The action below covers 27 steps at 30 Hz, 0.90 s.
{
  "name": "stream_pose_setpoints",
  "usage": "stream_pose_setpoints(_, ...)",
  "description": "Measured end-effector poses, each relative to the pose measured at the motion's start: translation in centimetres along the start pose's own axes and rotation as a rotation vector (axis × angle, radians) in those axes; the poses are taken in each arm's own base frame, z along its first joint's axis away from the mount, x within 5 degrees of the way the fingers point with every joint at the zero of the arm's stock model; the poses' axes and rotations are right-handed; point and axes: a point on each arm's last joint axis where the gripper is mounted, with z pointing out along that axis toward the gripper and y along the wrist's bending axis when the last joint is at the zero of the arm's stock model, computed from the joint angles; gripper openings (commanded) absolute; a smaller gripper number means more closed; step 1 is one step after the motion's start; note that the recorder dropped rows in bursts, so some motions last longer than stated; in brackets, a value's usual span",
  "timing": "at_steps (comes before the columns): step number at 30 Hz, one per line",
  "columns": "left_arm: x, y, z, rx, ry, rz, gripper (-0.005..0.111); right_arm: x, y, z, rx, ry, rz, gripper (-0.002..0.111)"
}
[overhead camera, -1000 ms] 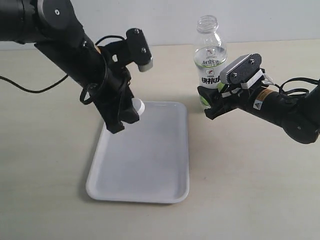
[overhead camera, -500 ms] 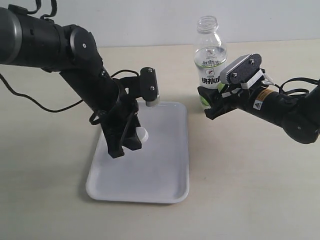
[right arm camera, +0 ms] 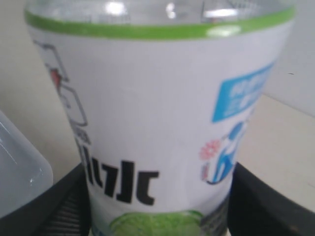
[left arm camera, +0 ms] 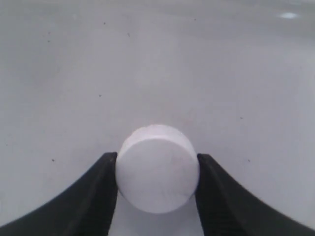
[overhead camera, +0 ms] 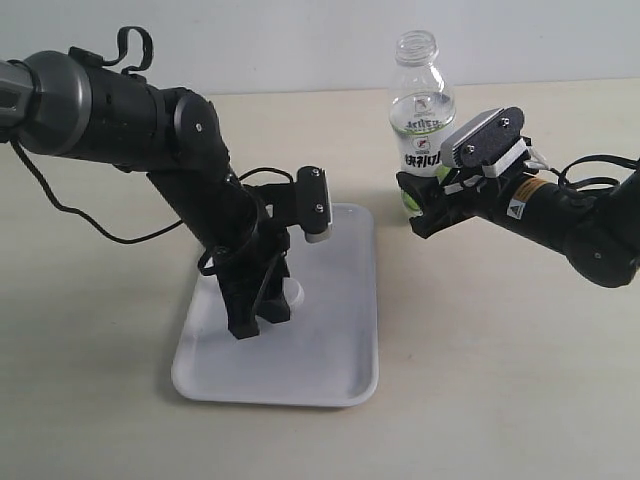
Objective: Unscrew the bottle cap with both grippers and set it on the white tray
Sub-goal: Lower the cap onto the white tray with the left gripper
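Observation:
The white bottle cap (left arm camera: 157, 168) is pinched between the black fingers of my left gripper (left arm camera: 156, 172), just above the floor of the white tray (overhead camera: 330, 345). In the exterior view the cap (overhead camera: 293, 292) peeks out beside the left gripper (overhead camera: 268, 305), which points down over the tray's middle. The clear bottle (overhead camera: 420, 110) stands upright and uncapped on the table, right of the tray. My right gripper (overhead camera: 418, 208), with its white block, is shut on the bottle's lower body; the label (right arm camera: 157, 123) fills the right wrist view between both jaws.
The beige table (overhead camera: 500, 380) surrounds the tray. A black cable (overhead camera: 60, 200) trails from the left arm across the table on the left. The pale wall (overhead camera: 300, 40) runs along the table's far edge behind the bottle.
My left arm has carried the cap down over the tray, lowering it close to the tray floor. The right gripper and bottle have not moved.

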Motion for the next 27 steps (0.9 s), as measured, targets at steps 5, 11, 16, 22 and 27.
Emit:
stream_pose_setpoints(5, -0.01, 0.26, 0.18, -0.025, -0.005, 0.001, 0.0, 0.0, -0.01, 0.0, 0.002, 0.0, -0.003, 0.0)
stream_pose_setpoints(11, -0.17, 0.04, 0.96, -0.018, 0.006, 0.015, 0.003, 0.0, -0.01, 0.0, 0.002, 0.0, -0.003, 0.0)
stream_pose_setpoints(16, -0.23, 0.0, 0.98, -0.019, 0.006, 0.017, 0.046, 0.0, -0.01, 0.0, 0.002, 0.0, -0.005, 0.0)
stream_pose_setpoints(22, -0.24, 0.02, 0.98, -0.021, 0.005, 0.017, 0.063, 0.0, -0.01, 0.0, 0.002, 0.0, -0.005, 0.0)
stream_pose_setpoints(27, -0.39, 0.04, 0.48, -0.033, 0.0, 0.025, 0.062, 0.0, -0.01, 0.0, 0.002, 0.0, -0.005, 0.0)
